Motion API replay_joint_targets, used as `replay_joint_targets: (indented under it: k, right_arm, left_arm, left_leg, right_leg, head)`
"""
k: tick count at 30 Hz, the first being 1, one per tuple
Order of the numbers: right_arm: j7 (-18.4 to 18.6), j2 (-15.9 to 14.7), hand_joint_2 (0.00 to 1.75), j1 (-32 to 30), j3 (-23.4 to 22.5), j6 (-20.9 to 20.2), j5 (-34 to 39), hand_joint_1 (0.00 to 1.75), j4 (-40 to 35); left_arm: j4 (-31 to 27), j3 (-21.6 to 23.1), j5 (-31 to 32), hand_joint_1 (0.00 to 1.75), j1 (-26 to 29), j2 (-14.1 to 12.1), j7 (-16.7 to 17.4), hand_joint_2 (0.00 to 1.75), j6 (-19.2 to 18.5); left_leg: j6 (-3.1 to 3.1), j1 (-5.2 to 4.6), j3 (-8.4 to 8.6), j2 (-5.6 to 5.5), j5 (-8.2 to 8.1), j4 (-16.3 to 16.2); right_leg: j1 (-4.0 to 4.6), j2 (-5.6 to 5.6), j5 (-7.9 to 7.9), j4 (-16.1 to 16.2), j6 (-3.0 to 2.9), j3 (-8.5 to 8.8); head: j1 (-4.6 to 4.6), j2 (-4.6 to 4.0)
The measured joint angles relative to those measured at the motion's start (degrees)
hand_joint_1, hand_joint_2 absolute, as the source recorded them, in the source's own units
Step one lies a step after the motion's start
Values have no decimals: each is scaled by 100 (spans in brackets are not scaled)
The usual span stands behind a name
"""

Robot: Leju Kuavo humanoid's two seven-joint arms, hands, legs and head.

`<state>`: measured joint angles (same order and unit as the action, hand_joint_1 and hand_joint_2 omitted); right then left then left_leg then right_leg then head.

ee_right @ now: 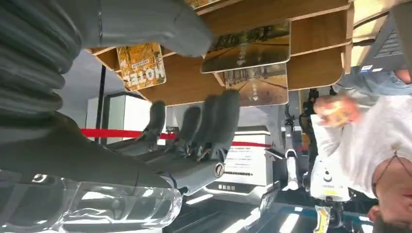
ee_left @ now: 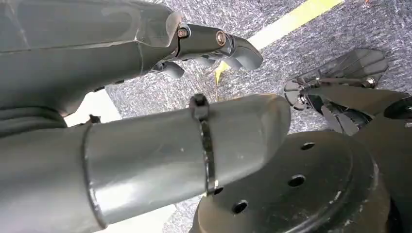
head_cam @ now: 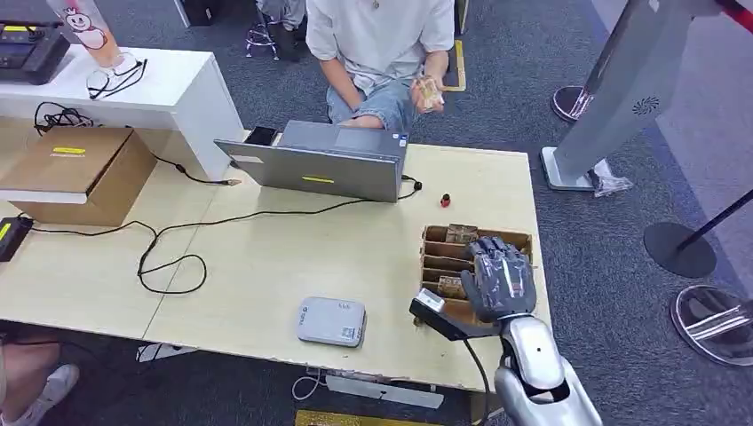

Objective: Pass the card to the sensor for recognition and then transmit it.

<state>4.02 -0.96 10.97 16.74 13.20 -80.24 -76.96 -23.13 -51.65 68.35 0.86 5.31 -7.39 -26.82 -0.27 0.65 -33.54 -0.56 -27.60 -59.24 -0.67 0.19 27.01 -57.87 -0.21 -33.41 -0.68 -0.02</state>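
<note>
Your right hand hovers over the wooden card rack, fingers spread, holding nothing. The cards stand in its slots, printed with autumn road scenes. Your left hand hangs open, empty.

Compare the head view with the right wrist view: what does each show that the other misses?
Head view alone: the laptop's whole lid, grey sensor pad, cardboard box and cables on the table. Right wrist view alone: part of the person's face and the ceiling lights. Both: the right hand over the wooden card holder, and a seated person.
</note>
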Motion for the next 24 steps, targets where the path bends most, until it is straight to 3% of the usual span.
replay_joint_targets:
  k: [2, 5, 13, 16, 24]
  right_arm:
    - [0, 0, 175, 13, 31, 0, 2, 68, 28]
    - [0, 0, 175, 32, 52, 0, 0, 65, 61]
    - [-2, 11, 175, 72, 149, -20, -4, 65, 92]
    - [-44, 11, 175, 85, 162, -26, 2, 73, 113]
    - [-92, 9, 175, 138, 190, -13, 44, 70, 240]
  left_arm:
    - [-24, -13, 9, 0, -1, 9, 0, 0, -2]
    - [-37, -42, 24, 0, 0, 15, 0, 0, -4]
    - [-41, -98, 46, 0, -1, 20, 0, 0, -11]
    - [-41, -118, 52, 0, -2, 20, 0, 0, -11]
    - [-41, -138, 94, 0, -15, 17, 0, 0, 4]
  left_leg:
    - [0, 0, 0, 0, 0, 0]
    - [0, 0, -1, -1, 0, 0]
    - [0, 0, -1, -1, 0, 0]
    - [0, 0, -1, -2, 0, 0]
    - [0, 0, 0, -2, 0, 0]
  right_leg:
    - [0, -1, 0, 0, 0, 0]
    - [0, -1, 0, 0, 0, 0]
    - [0, -1, 0, 0, 0, 0]
    - [0, -1, 0, 0, 0, 0]
    - [0, -1, 0, 0, 0, 0]
  head:
    - [0, 0]
    - [0, 0]
    - [0, 0]
    - [0, 0]
    - [0, 0]
